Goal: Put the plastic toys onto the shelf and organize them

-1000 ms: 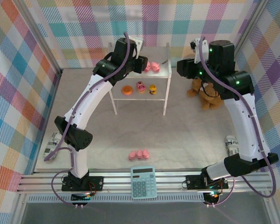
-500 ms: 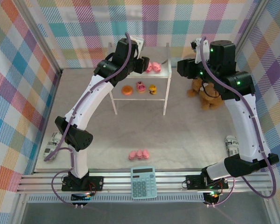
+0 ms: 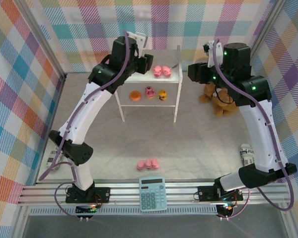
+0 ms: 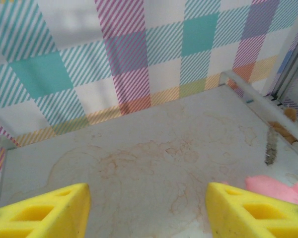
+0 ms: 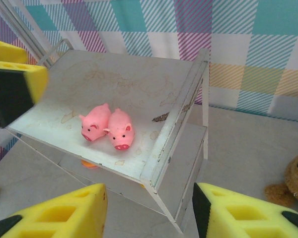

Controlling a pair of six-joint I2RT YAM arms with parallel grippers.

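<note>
The white shelf (image 3: 175,74) stands at the back middle of the table. Two pink pigs (image 3: 161,71) lie side by side on its top (image 5: 64,99), seen close in the right wrist view (image 5: 109,126). On the lower board sit an orange disc (image 3: 134,96), a pink cupcake piece (image 3: 149,91) and a yellow duck (image 3: 162,94). Three more pink pigs (image 3: 148,164) sit in a row near the front. My left gripper (image 3: 144,62) hovers open over the shelf top's left part, nothing between its fingers (image 4: 49,210); the two pigs lie to its right. My right gripper (image 5: 149,213) is open and empty beside the shelf's right end.
A brown plush animal (image 3: 218,99) sits right of the shelf, under the right arm. A teal calculator (image 3: 153,193) lies at the front edge. Cans lie at the left (image 3: 54,153) and right (image 3: 246,153) edges. Checked walls enclose the table.
My left gripper has opened and drawn back to the left from the two pigs on the shelf top, its arm swinging left. The right gripper's fingers have spread a little.
</note>
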